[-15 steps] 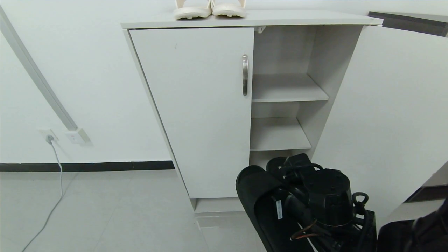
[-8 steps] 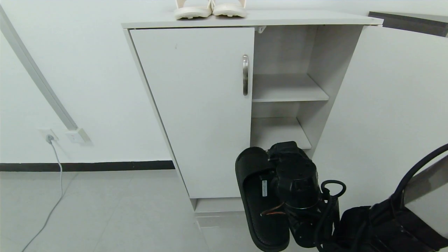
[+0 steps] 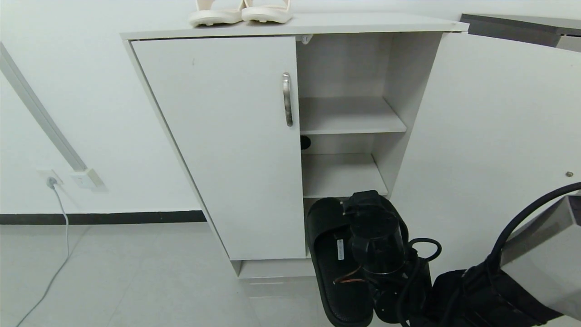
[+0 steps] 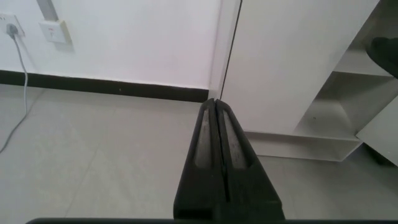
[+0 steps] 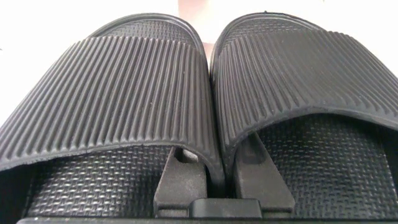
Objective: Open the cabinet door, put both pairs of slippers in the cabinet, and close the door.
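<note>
- A white two-door cabinet stands against a plain white wall on a floor of pale grey tiles.
- Its left door is shut, with a metal handle upright at its right edge; the right door is swung wide open to the right.
- Two white shelves show in the open right half, an upper shelf and a lower shelf, both bare.
- The right gripper grasps the black slippers. Its fingers are tucked under the ribbed straps and clenched on the adjoining inner edges of the pair.
- The black slippers hang above the floor, toes toward the cabinet, just in front of the bottom compartment below the lower shelf.
- The cream slippers sit side by side on the cabinet top, above the shut left door.
- The left gripper is low over the floor to the left of the cabinet, its fingers pressed together on nothing.
- A black skirting runs along the foot of the wall.
- Far left, a grey trunking slants down the wall to a switch box; beside it a socket feeds a grey cable that trails across the tiles.
</note>
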You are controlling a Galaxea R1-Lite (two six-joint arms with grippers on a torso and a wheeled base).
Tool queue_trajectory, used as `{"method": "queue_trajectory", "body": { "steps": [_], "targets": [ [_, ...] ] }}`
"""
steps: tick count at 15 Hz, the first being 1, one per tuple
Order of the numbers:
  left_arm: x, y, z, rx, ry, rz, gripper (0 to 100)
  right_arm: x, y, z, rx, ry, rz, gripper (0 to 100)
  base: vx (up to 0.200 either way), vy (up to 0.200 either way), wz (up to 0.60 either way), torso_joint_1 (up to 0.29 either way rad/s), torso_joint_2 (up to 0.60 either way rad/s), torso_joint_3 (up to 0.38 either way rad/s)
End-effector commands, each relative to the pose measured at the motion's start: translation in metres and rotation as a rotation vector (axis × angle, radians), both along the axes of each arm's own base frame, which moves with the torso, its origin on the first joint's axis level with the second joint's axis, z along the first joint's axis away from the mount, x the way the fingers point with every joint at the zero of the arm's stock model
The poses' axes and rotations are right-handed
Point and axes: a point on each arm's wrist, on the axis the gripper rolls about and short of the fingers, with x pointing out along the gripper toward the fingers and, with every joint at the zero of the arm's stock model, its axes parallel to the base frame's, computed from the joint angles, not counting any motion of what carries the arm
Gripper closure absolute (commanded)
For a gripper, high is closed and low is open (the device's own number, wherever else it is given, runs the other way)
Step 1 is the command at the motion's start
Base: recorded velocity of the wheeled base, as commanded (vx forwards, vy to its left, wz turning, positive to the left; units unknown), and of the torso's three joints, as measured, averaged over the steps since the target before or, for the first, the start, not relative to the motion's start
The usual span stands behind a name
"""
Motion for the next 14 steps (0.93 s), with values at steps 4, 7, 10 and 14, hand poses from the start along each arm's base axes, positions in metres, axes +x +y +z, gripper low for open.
{"method": "queue_trajectory", "body": {
  "steps": [4, 7, 10, 14],
  "targets": [
    [0.0, 0.0, 0.0, -0.001, 0.002, 0.0, 100, 0.017, -0.007, -0.014, -0.014, 0.02, -0.044, 100, 0.0, 0.0, 0.0, 0.0, 0.0, 0.0],
    [0.0, 0.0, 0.0, -0.001, 0.002, 0.0, 100, 0.018, -0.007, -0.016, -0.015, 0.025, -0.045, 100, 0.0, 0.0, 0.0, 0.0, 0.0, 0.0],
    [0.0, 0.0, 0.0, -0.001, 0.002, 0.0, 100, 0.02, -0.008, -0.021, -0.018, 0.032, -0.048, 100, 0.0, 0.0, 0.0, 0.0, 0.0, 0.0],
    [0.0, 0.0, 0.0, -0.001, 0.002, 0.0, 100, 0.021, -0.007, -0.021, -0.009, 0.025, -0.041, 100, 0.0, 0.0, 0.0, 0.0, 0.0, 0.0]
  ]
}}
